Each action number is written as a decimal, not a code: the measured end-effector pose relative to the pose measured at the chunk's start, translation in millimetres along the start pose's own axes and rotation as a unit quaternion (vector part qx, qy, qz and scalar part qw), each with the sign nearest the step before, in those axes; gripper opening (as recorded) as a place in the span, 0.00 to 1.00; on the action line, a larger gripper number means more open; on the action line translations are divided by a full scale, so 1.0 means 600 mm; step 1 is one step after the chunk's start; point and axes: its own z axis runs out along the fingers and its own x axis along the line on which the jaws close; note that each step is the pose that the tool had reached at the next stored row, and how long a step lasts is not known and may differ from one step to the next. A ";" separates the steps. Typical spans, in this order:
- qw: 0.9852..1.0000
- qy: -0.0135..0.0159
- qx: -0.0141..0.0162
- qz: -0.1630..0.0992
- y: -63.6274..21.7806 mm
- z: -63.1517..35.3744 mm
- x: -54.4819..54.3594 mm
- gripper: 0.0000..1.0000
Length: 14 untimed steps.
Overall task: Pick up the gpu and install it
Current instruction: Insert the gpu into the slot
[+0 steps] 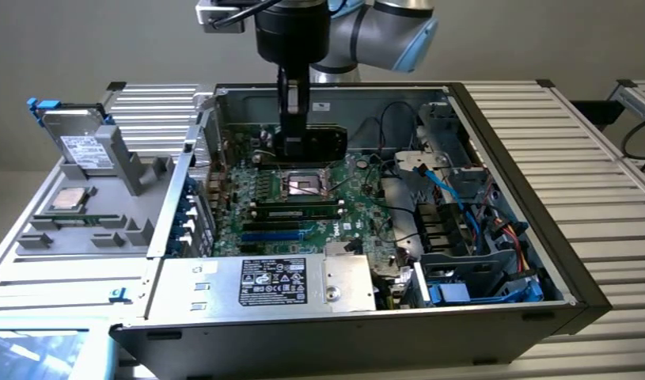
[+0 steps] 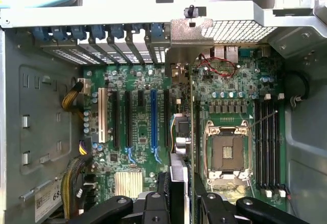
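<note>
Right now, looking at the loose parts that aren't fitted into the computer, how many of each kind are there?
hard drive, standing on the grey tray: 1
square silver chip, lying on the same tray: 1
gpu, held in the gripper over the open case: 1
green RAM stick, lying on the grey tray: 1
Total: 4

Our silver-grey robot arm with a black gripper.
We see a pale blue cap at the joint's four o'clock, a black cable at ten o'clock, and round screws on the gripper's black links.
</note>
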 end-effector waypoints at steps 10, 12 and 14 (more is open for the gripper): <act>1.000 0.000 0.000 -0.001 0.010 0.027 0.008 0.29; 1.000 0.000 0.000 -0.001 0.011 0.029 0.009 0.29; 1.000 0.000 0.000 -0.001 0.011 0.029 0.009 0.29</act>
